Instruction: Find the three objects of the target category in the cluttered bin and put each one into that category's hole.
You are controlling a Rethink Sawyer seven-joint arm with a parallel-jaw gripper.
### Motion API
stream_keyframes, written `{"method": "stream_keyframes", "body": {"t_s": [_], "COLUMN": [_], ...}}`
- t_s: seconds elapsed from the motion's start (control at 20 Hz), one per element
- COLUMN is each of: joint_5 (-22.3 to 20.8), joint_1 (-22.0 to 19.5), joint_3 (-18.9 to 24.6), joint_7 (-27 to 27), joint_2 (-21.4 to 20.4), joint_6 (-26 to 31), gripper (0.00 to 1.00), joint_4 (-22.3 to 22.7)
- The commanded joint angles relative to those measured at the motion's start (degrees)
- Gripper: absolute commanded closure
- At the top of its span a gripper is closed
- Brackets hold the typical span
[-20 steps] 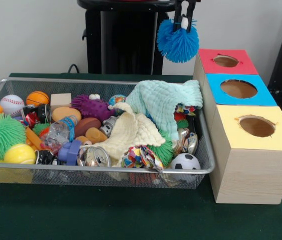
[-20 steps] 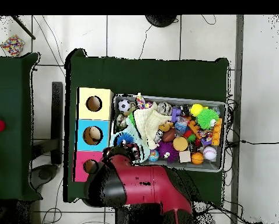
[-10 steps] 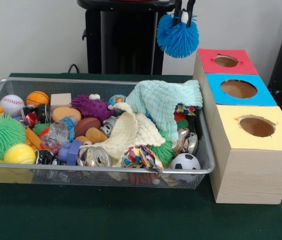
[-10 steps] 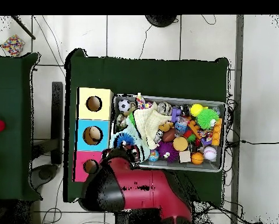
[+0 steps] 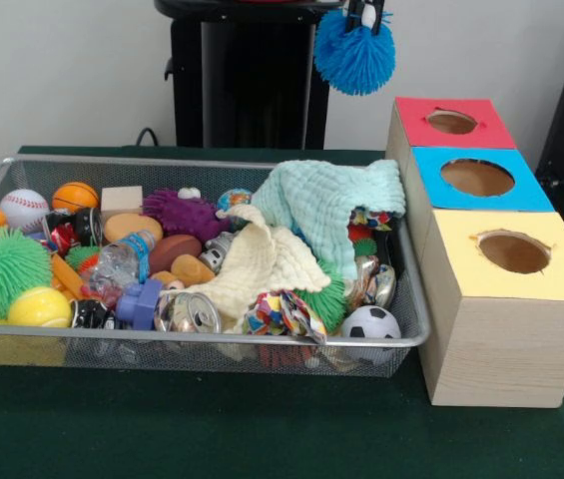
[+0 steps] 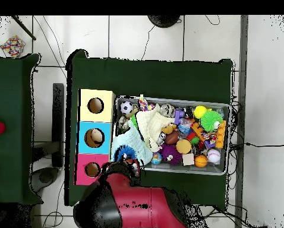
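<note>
The blue spiky ball is seen pinched in the gripper, hanging high in the air above the far end of the wire bin and just to the bin side of the red box. Which hole belongs to this category cannot be told from the views; the red box, the blue box and the yellow box stand in a row touching each other beside the bin. For the step to be done well, the ball should be carried level until it is centred over the chosen opening, then lowered so that its soft spines are inside the rim before the grip is eased. A release made off-centre would probably leave the ball resting on the box top.
</note>
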Motion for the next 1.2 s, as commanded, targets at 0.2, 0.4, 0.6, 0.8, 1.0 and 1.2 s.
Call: {"method": "stream_keyframes", "body": {"t_s": [0.2,0.4,0.6,0.8,1.0,1.2], "joint_5": [2.80,3.67,4.05,3.82,4.00,4.12], "joint_1": [2.11,1.77,1.24,3.10,3.78,4.55], "joint_3": [-4.07,-3.93,-2.96,-4.67,-5.29,-6.12], "joint_7": [13.11,12.13,10.20,11.74,11.71,11.85], "joint_2": [-3.37,-2.94,-2.03,-2.96,-3.06,-3.40], "joint_6": [-0.62,-1.10,0.59,2.47,2.54,2.66], "gripper": [1.00,1.00,1.00,1.00,1.00,1.00], "joint_4": [9.28,9.68,7.67,7.43,7.39,7.59]}}
